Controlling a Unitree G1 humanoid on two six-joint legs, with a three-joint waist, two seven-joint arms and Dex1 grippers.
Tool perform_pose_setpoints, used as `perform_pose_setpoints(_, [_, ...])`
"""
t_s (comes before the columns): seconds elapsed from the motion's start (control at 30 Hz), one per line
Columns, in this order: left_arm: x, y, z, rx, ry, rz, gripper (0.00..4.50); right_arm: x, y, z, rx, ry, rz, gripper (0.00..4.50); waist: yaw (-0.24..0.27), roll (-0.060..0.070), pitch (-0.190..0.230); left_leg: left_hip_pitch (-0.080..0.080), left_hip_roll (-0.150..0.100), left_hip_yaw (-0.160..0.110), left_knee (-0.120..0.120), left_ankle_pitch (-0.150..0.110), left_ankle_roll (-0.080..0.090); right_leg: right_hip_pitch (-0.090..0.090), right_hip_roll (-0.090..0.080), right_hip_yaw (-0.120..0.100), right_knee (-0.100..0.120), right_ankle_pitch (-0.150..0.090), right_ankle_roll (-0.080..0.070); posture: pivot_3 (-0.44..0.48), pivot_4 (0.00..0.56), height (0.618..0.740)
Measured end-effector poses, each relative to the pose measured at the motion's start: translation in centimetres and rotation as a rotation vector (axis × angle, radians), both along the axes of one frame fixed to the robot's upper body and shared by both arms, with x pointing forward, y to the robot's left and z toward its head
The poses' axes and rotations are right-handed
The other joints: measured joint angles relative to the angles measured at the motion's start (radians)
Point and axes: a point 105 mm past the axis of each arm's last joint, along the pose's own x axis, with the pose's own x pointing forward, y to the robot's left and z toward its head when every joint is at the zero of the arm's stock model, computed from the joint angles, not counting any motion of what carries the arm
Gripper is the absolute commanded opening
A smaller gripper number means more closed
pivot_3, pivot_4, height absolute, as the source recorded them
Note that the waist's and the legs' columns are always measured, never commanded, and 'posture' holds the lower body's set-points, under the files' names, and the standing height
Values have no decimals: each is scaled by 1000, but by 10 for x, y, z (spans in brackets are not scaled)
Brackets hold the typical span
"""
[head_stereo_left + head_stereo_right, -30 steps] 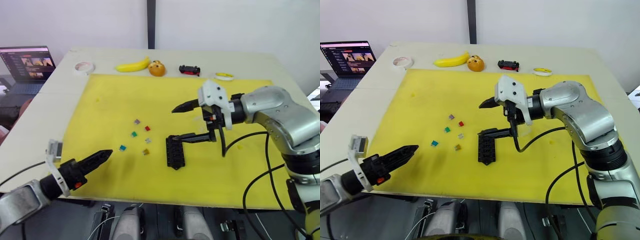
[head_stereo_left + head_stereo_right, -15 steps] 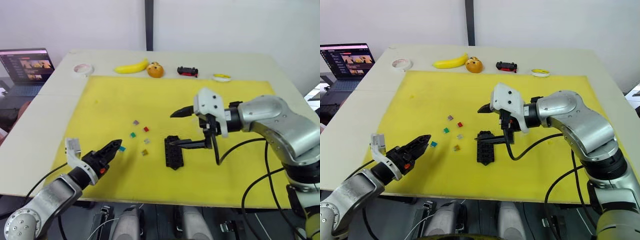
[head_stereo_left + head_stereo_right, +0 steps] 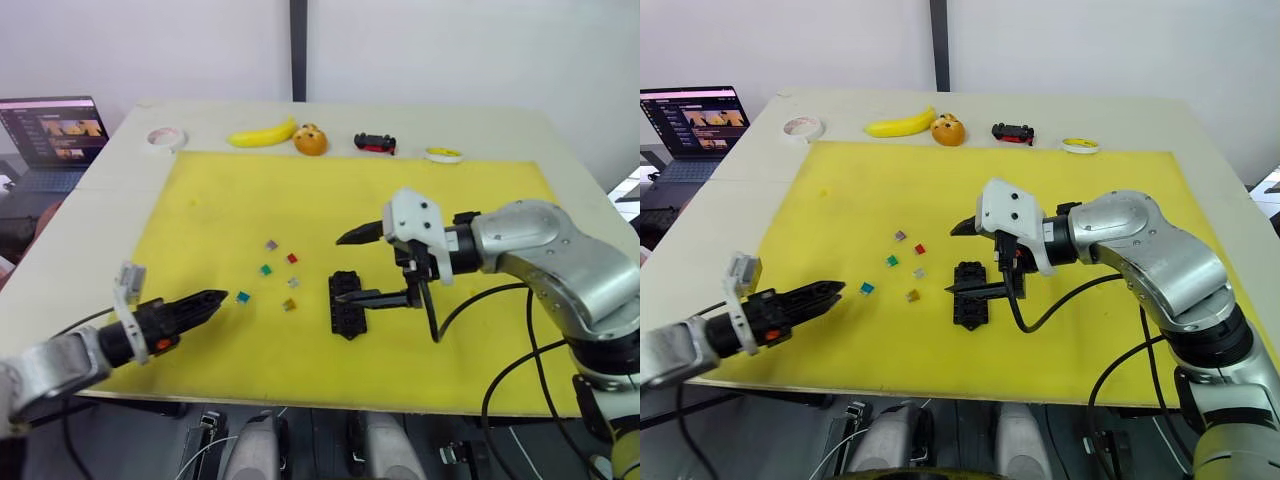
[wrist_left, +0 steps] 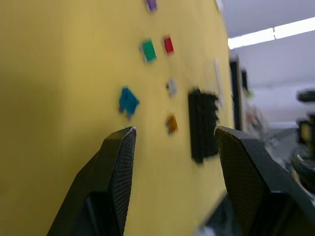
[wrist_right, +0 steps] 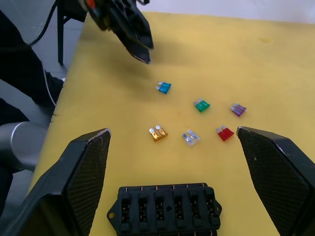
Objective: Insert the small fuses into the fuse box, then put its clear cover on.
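Blue fuse (image 3: pixel 243 297) lies just right of our open left gripper (image 3: pixel 208 301); our right gripper (image 3: pixel 349 267), spread wide, seemingly brackets the fuse box (image 3: pixel 347 303).

Open yellow mat (image 3: pixel 220 200) all around the small fuses (image 3: pixel 270 270), with bare gaps between the chips. Only the blue fuse (image 3: pixel 243 297) just ahead of the left gripper (image 3: pixel 208 301), nothing between them. Right gripper (image 3: pixel 345 268), fingers wide apart, over the fuse box (image 3: pixel 347 304), barring approach from that side. Banana (image 3: pixel 265 132) and orange (image 3: pixel 312 139) side by side, toy car (image 3: pixel 377 143) and tape rolls (image 3: pixel 167 135) well apart at the far edge.
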Motion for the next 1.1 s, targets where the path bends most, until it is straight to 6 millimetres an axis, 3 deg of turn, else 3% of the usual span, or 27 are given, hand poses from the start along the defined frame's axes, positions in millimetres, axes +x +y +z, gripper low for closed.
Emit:
perform_pose_setpoints(0.17, [-16,0,0,-128,150,-193,2691,0,3,-1,-2,-9,9,4406,0,0,0,0,1,0,-1,0,0,-1,-2,0,0,0,0,0,150,737])
perform_pose_setpoints(0.3, [-11,-4,-5,-168,198,-215,2691,1,4,-1,0,-15,-3,4406,1,0,0,-1,2,0,-1,0,0,-1,-2,0,0,0,0,0,150,737])
perform_pose_setpoints(0.5, [14,-14,-23,-145,161,-83,2691,0,4,-2,-2,-17,-17,4406,1,0,0,-1,2,-1,-1,0,-1,-1,-6,0,0,0,1,0,150,737])
perform_pose_setpoints(0.77, [30,-23,-24,-128,94,41,2691,0,4,-2,0,-17,-20,4406,4,-1,0,-1,1,-1,-1,0,-1,-1,-9,0,0,0,0,0,150,737])
perform_pose_setpoints(1.1, [28,-21,-26,-97,103,65,2691,0,4,-2,-3,-20,-23,4406,1,-1,0,-1,1,-1,-1,0,-1,-1,-7,-1,0,0,0,0,150,737])
